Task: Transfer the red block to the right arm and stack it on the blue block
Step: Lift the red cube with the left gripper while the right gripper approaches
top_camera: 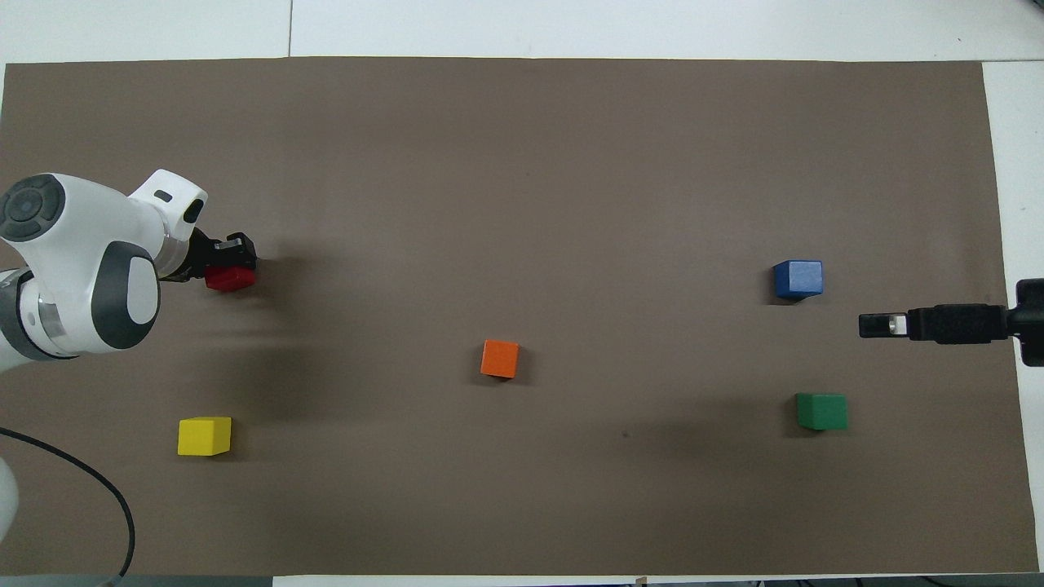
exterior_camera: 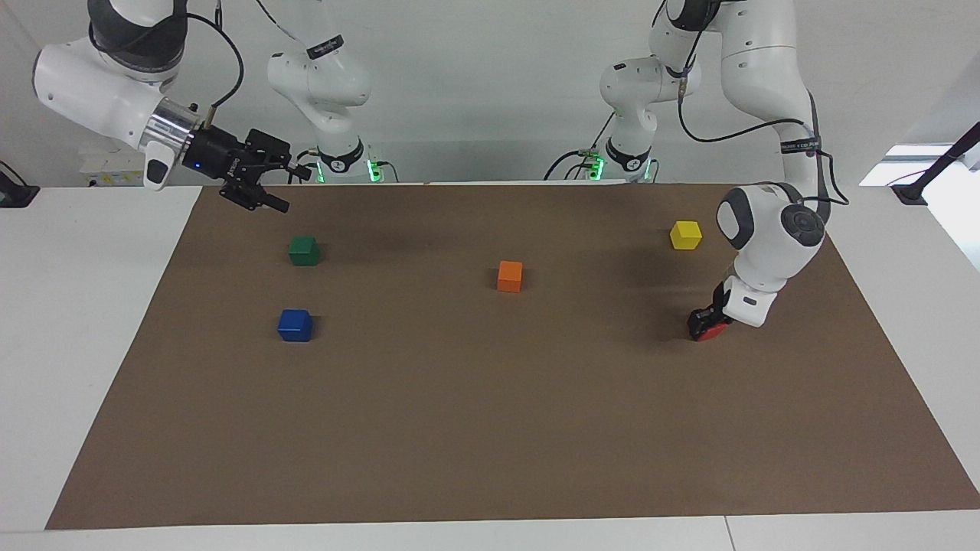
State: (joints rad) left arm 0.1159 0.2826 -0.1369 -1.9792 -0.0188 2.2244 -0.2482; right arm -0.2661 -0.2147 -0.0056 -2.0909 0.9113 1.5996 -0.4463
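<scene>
Facing view, read from its left edge to its right. The right arm point(exterior_camera: 115, 92), white with a silver wrist ring, waits raised above the corner of the brown mat point(exterior_camera: 490, 428) at its own end of the table point(exterior_camera: 92, 344). Its black right tool point(exterior_camera: 264, 187) shows a small blue light and carries nothing; the tool is wide open.

Below it on the mat rests the green block point(exterior_camera: 304, 250), and farther from the robots than that block rests the blue block point(exterior_camera: 295, 324), upright, bare on top and well apart from both tools.

Near the middle of the mat stands the orange block point(exterior_camera: 510, 276), alone.

Toward the left arm's end of the table lies the yellow block point(exterior_camera: 685, 235), close to the robots' edge of the mat. The left arm point(exterior_camera: 773, 229) bends down beside it, and the left tool point(exterior_camera: 708, 323) is lowered to the mat, clenched on the red block point(exterior_camera: 713, 331), with dark fingers on either side of the cube. The red block sits at mat level, farther from the robots than the yellow block; whether it is lifted clear of the mat cannot be told.

In the overhead view the same grasp appears at the left arm's end, the red block point(top_camera: 230, 278) showing between the fingers of the left tool point(top_camera: 228, 259).
</scene>
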